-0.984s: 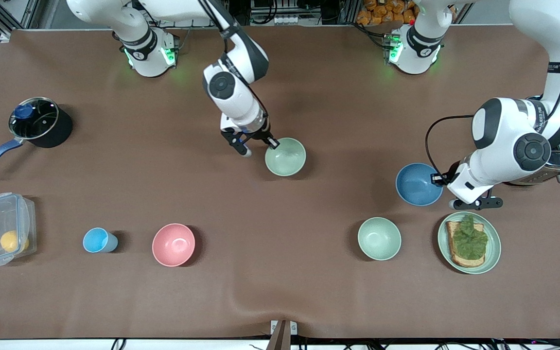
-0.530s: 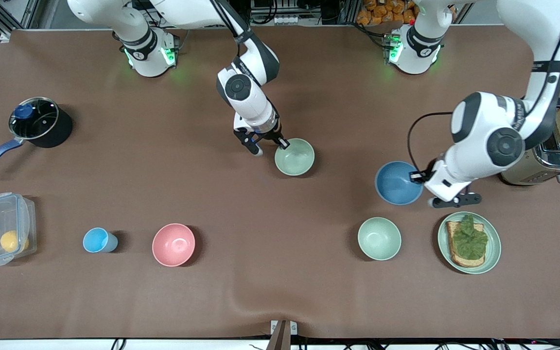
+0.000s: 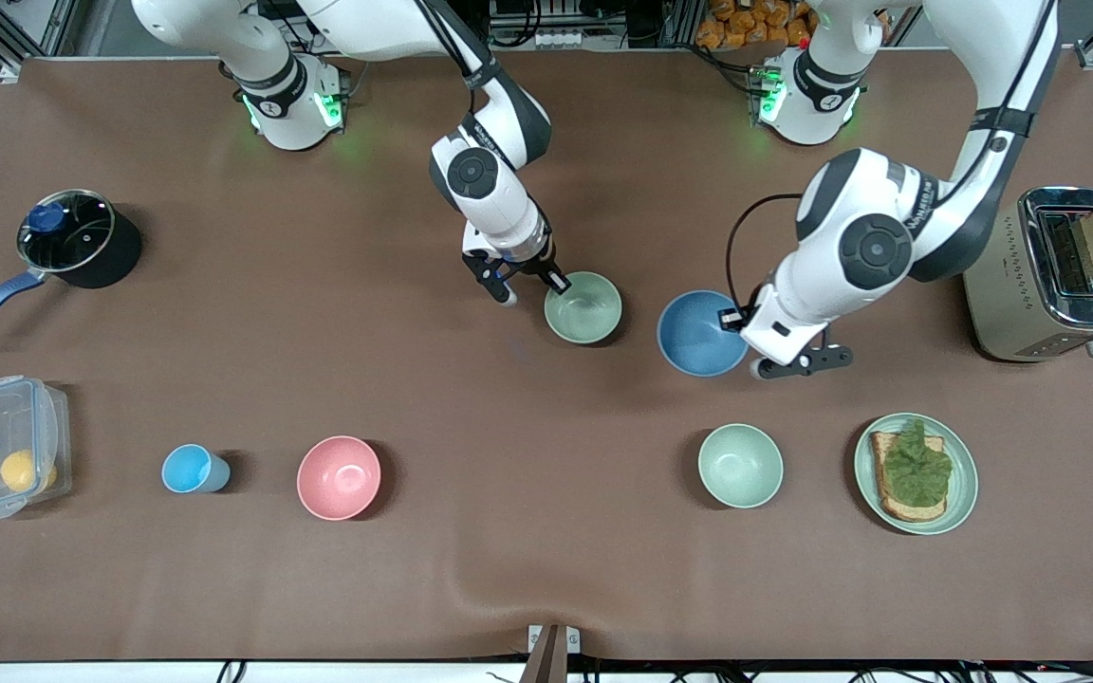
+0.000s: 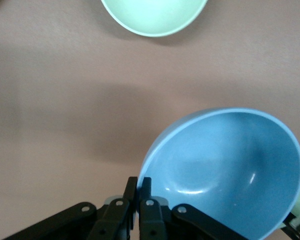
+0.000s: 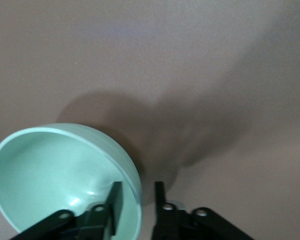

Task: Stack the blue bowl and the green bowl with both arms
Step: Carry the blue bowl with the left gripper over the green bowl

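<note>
The blue bowl (image 3: 694, 332) hangs tilted over the middle of the table, beside the green bowl (image 3: 586, 311). My left gripper (image 3: 732, 323) is shut on the blue bowl's rim. In the left wrist view its jaws (image 4: 139, 181) pinch the rim of the blue bowl (image 4: 230, 165). The sage-green bowl sits low at the table. My right gripper (image 3: 558, 283) is open at its rim. In the right wrist view (image 5: 137, 187) one finger is inside the green bowl (image 5: 50, 175) and one outside, with a gap.
A mintier green bowl (image 3: 740, 465) and a plate with toast (image 3: 962, 493) lie nearer the camera. A toaster (image 3: 1030, 285) stands at the left arm's end. A pink bowl (image 3: 339, 477), blue cup (image 3: 191, 469), plastic box (image 3: 6, 460) and pot (image 3: 72, 237) are toward the right arm's end.
My left gripper has carried the blue bowl from near the toaster toward the green bowl. My right gripper and the green bowl have shifted a little toward the left arm's end.
</note>
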`<state>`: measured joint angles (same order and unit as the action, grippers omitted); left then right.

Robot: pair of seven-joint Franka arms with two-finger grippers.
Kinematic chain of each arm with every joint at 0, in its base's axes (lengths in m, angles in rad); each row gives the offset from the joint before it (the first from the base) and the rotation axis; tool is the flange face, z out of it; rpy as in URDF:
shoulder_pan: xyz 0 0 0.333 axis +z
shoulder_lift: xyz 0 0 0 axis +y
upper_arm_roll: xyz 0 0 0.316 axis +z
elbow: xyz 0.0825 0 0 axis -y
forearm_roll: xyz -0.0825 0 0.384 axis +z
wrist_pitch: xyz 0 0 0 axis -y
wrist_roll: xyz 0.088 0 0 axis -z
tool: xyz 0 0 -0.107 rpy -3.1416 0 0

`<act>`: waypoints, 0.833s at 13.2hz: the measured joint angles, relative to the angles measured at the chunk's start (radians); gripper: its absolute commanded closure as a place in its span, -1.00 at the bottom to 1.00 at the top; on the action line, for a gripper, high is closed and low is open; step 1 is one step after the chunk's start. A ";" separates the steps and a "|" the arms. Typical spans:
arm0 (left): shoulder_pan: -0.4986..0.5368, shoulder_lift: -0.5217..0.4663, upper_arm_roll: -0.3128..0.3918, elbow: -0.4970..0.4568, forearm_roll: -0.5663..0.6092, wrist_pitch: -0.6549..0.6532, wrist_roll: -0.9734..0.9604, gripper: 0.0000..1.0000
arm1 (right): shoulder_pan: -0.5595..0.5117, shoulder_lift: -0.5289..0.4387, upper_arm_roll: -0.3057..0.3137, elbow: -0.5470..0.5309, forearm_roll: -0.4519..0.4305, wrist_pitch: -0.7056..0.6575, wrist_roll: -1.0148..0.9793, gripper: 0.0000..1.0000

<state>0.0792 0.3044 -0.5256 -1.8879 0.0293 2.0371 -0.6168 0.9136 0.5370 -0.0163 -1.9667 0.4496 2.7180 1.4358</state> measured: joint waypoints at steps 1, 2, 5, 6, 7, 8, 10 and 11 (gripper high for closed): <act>0.000 -0.001 -0.016 0.000 0.000 0.000 -0.021 1.00 | 0.000 0.000 -0.005 0.006 0.000 -0.001 0.005 -1.00; 0.000 -0.004 -0.031 0.000 -0.004 0.000 -0.039 1.00 | 0.000 -0.001 -0.011 0.015 0.000 -0.006 0.008 -1.00; 0.001 -0.019 -0.066 0.000 -0.033 0.000 -0.096 1.00 | -0.012 -0.030 -0.047 0.047 0.002 -0.117 0.034 -1.00; 0.001 -0.020 -0.081 -0.002 -0.034 0.000 -0.121 1.00 | -0.026 -0.049 -0.058 0.056 0.002 -0.172 0.053 -1.00; 0.000 -0.020 -0.097 -0.007 -0.034 0.003 -0.143 1.00 | -0.047 -0.067 -0.062 0.063 0.002 -0.215 0.074 -1.00; -0.001 -0.020 -0.111 -0.017 -0.034 0.011 -0.158 1.00 | -0.066 -0.080 -0.063 0.064 0.003 -0.245 0.088 -1.00; -0.002 -0.020 -0.130 -0.046 -0.035 0.045 -0.169 1.00 | -0.101 -0.080 -0.063 0.059 0.005 -0.284 0.130 -1.00; -0.003 -0.020 -0.134 -0.069 -0.041 0.075 -0.169 1.00 | -0.119 -0.075 -0.064 0.055 0.005 -0.287 0.158 -1.00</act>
<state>0.0766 0.2848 -0.6598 -1.9569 -0.0113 2.1123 -0.7862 0.7944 0.4622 -0.0800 -1.9121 0.4542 2.4306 1.5938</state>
